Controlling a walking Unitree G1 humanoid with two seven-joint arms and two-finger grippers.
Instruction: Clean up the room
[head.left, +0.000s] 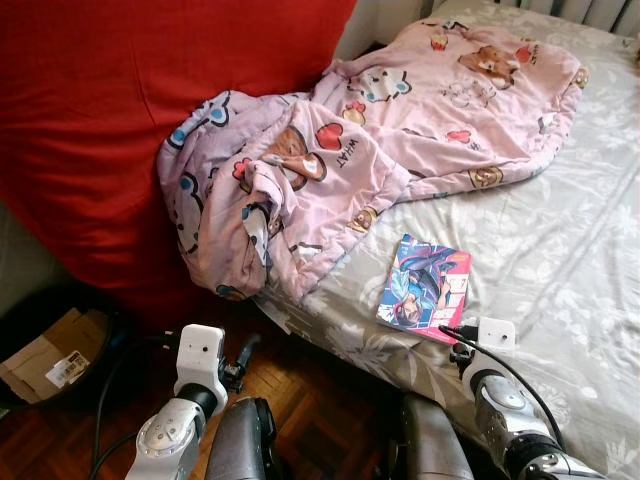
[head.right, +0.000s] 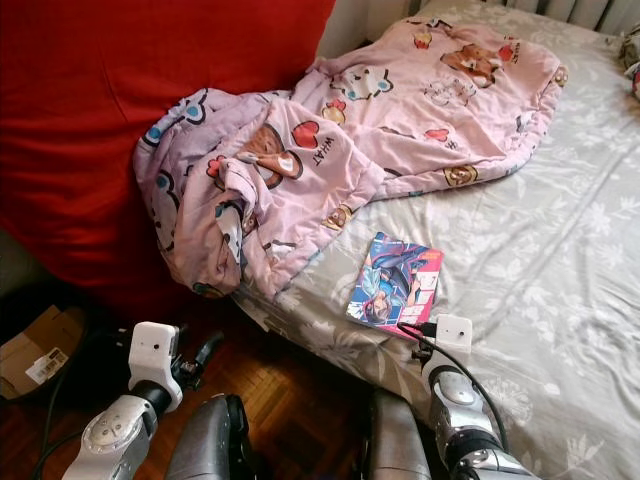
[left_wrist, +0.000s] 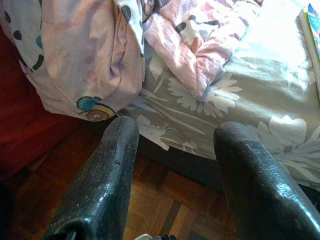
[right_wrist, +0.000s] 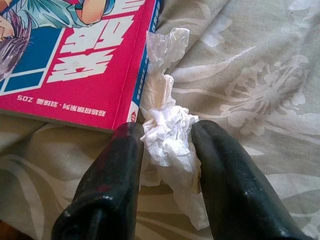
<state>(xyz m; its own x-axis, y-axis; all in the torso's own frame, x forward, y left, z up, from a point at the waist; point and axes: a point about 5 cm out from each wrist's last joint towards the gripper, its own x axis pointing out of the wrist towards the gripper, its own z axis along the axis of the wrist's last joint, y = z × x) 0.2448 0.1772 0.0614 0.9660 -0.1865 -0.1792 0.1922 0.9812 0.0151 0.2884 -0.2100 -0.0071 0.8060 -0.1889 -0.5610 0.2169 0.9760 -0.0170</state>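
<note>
On grey floral-print bedsheet (head.left: 560, 250), a crumpled white plastic wad (right_wrist: 167, 130) lies touching the spine edge of a glossy pink-and-blue manga book (head.left: 425, 285). Right gripper (right_wrist: 165, 150) has both black fingers (right_wrist: 115, 170) around the wad, pinching it. Pink cartoon-print quilt (head.left: 400, 130) is heaped at 11 o'clock from the book, against a red fabric backdrop (head.left: 120, 110). Left gripper (left_wrist: 175, 165) hangs spread over dark parquet wood floor (left_wrist: 160, 200) by bed edge, holding nothing. Brown cardboard box (head.left: 45, 360) at 9 o'clock.
</note>
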